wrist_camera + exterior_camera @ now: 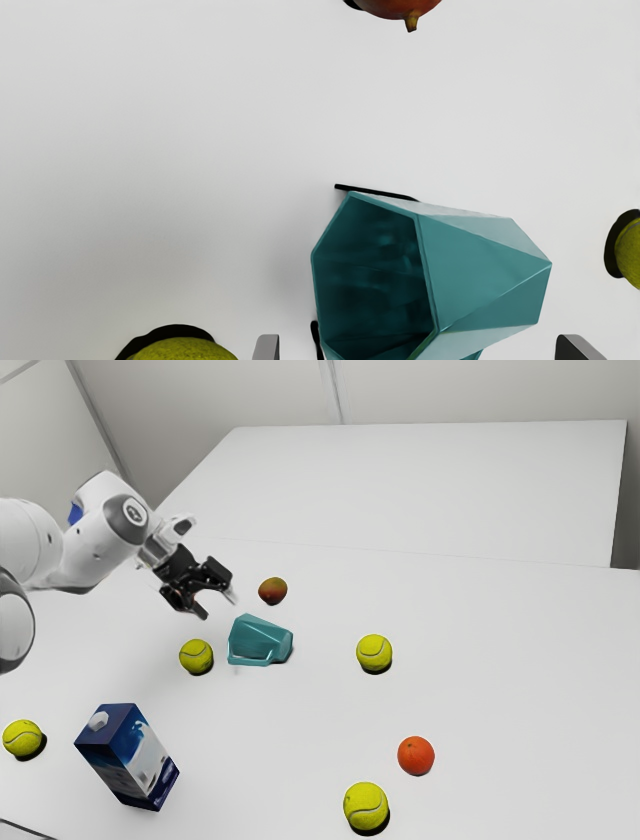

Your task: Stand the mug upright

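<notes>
While the gripper (219,609) hovers spread wide, teal mug (258,640) lying on its side, near it and lower down

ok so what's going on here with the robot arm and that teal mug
A robot arm is working to set the teal mug upright, but isn't holding anything right now. Its gripper hovers near the mug with its fingers apart. The mug lies on its side on the table, among tennis balls, a blue carton and some fruit.
</notes>
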